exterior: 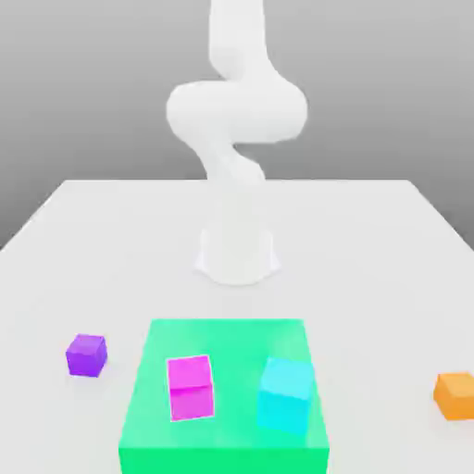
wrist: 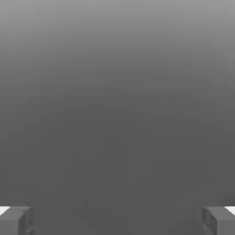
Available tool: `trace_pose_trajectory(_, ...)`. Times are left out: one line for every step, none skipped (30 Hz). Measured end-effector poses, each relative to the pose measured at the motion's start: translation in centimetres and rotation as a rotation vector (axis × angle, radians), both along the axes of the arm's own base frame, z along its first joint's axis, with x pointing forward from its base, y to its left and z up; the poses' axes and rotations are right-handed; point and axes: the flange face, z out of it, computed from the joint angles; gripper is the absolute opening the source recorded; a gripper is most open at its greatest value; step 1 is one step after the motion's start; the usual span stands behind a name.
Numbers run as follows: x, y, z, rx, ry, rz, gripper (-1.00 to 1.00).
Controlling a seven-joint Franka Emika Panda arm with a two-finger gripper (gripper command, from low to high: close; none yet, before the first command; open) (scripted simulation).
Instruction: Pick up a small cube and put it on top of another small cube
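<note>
The small orange cube (exterior: 455,395) rests on the white table near the exterior view's right edge, toward the front. The small purple cube (exterior: 86,355) sits on the table at the exterior view's left, beside the green platform. My white arm (exterior: 236,116) rises from its base at the middle of the table and reaches up out of the picture. In the hand view my gripper (wrist: 117,220) is open, its two grey fingertips (wrist: 18,220) far apart, with nothing between them and only plain grey background ahead.
A flat green platform (exterior: 227,444) lies at the front centre of the table. On it stand a larger magenta cube (exterior: 191,387) and a larger cyan cube (exterior: 285,395). The arm's round base (exterior: 238,255) stands behind the platform.
</note>
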Motion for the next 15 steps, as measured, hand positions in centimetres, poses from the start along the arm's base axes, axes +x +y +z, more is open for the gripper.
trace_pose_trajectory(1.3, 1.0, -1.5, -0.017, 0.027, 0.055, 0.0)
trace_pose_trajectory(2.5, 2.0, -3.0, -0.034, 0.052, 0.108, 0.0)
trace_pose_trajectory(3.6, 3.1, -4.6, -0.051, 0.076, 0.16, 0.0)
trace_pose_trajectory(4.5, 4.2, -6.1, -0.069, 0.099, 0.212, 0.0)
trace_pose_trajectory(5.4, 5.4, -7.7, -0.086, 0.122, 0.263, 0.0)
trace_pose_trajectory(6.2, 6.6, -9.3, -0.104, 0.144, 0.315, 0.0)
trace_pose_trajectory(6.9, 7.8, -11.0, -0.122, 0.166, 0.366, 0.0)
trace_pose_trajectory(7.4, 9.1, -12.7, -0.141, 0.187, 0.417, 0.0)
trace_pose_trajectory(7.9, 10.4, -14.4, -0.16, 0.207, 0.468, 0.0)
trace_pose_trajectory(8.3, 11.7, -16.2, -0.179, 0.227, 0.52, 0.0)
trace_pose_trajectory(8.6, 12.9, -17.9, -0.199, 0.247, 0.571, 0.0)
trace_pose_trajectory(8.8, 14.2, -19.7, -0.219, 0.267, 0.623, 0.0)
trace_pose_trajectory(8.9, 15.5, -21.5, -0.239, 0.286, 0.674, 0.0)
trace_pose_trajectory(8.9, 16.8, -23.3, -0.26, 0.304, 0.725, 0.0)
trace_pose_trajectory(8.8, 18.0, -25.2, -0.282, 0.323, 0.776, 0.0)
